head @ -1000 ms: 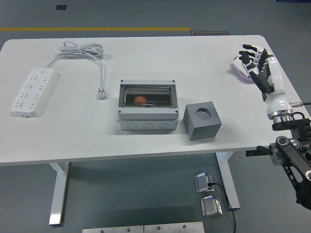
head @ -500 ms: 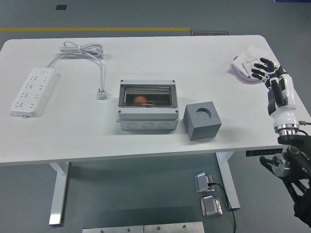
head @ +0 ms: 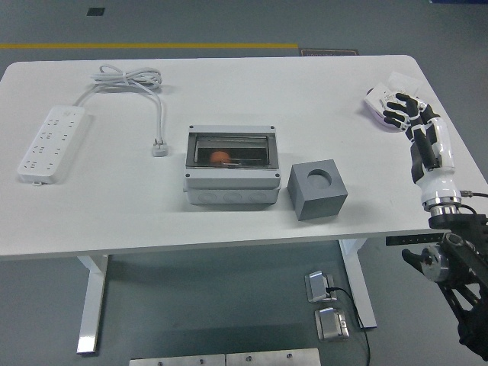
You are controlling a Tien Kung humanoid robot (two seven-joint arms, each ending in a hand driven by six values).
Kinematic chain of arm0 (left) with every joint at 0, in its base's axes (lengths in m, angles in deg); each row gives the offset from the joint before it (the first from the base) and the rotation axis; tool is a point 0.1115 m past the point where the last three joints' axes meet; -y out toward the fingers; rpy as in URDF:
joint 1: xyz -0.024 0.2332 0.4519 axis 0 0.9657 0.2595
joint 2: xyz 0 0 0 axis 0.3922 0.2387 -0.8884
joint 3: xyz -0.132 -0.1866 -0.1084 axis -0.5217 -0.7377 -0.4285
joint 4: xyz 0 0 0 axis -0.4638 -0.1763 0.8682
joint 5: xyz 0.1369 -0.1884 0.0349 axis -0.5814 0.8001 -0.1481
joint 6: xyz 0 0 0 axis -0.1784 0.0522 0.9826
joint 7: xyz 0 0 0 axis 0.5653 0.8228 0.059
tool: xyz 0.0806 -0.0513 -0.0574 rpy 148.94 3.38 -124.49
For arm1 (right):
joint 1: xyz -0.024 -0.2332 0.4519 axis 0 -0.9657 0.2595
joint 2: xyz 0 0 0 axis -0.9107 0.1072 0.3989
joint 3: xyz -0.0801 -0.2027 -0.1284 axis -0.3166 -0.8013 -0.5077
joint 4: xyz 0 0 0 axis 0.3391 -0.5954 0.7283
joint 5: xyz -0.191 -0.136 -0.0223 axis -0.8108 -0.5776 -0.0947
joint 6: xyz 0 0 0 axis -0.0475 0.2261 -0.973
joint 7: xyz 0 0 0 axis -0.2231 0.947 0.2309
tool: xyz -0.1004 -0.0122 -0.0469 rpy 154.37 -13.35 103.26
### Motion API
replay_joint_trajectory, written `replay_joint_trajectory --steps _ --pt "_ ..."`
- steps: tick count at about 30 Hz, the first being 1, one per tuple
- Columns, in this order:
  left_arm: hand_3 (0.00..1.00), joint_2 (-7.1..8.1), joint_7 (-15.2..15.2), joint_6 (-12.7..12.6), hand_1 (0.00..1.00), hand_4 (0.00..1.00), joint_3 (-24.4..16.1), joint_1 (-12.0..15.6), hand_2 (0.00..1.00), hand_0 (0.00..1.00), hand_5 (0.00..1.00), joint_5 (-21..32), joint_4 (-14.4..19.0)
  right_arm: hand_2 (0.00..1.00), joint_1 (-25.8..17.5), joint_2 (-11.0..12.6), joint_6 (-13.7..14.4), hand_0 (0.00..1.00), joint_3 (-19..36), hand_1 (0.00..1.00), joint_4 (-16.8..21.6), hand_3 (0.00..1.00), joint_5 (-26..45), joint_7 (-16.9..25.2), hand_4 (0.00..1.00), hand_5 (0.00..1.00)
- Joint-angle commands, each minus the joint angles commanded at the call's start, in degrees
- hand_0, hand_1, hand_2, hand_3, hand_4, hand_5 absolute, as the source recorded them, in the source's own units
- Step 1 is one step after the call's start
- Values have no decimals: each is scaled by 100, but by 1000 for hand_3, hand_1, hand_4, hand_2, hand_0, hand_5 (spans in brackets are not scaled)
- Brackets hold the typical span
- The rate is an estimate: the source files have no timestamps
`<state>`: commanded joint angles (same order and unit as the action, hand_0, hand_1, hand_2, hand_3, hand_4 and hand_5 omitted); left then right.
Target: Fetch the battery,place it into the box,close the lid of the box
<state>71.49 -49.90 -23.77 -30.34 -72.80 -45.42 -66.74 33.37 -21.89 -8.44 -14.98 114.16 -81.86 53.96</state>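
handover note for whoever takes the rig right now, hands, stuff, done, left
Right hand: over the white packet-like item at the table's far right edge, fingers spread, nothing clearly gripped.
Left hand: out of view.
Box: table centre, its see-through lid looks down, an orange object showing inside.
Grey cube with a round hole: just right of the box.
Power strip: far left, cable coiled behind.
Done: nothing confirmed; whether the orange object is the battery cannot be told.
Left: pick up the battery, put it in the box, close the lid.
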Motion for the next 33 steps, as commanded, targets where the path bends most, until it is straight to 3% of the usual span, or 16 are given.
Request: replay_joint_trajectory --steps 33 --pt "602 28 25 18 696 678 53 -111 614 630 99 -52 2 673 -90 37 128 689 94 634 126 692 -204 -35 931 689"
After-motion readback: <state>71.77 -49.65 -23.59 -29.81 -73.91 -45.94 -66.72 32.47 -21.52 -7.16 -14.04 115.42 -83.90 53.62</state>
